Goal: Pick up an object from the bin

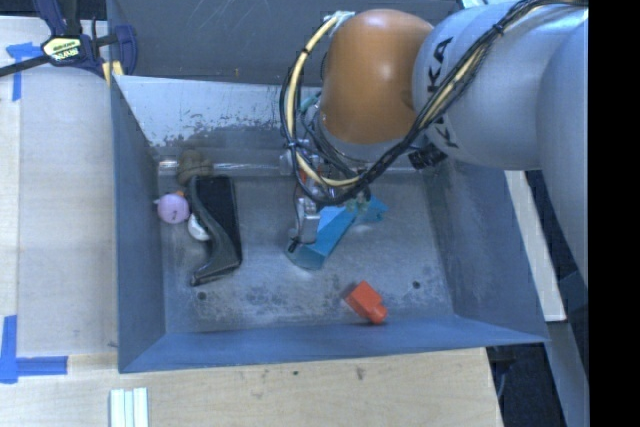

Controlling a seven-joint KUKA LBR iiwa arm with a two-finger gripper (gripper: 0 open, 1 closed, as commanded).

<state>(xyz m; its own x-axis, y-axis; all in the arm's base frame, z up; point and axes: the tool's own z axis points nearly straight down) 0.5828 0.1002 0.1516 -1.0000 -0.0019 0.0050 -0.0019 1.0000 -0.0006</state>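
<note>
Camera view: the tool (303, 243) is sitting low at the middle of the bin (135, 245), just beside a tilted blue block (334, 227).
Its state is not showing, so I cannot tell open from closed; a good grasp is calling for centring squarely over the blue block before lifting.

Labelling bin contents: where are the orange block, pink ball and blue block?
orange block (365, 302), camera view, its top face.
pink ball (173, 208), camera view, its middle.
blue block (335, 227), camera view, its upper face.
</note>
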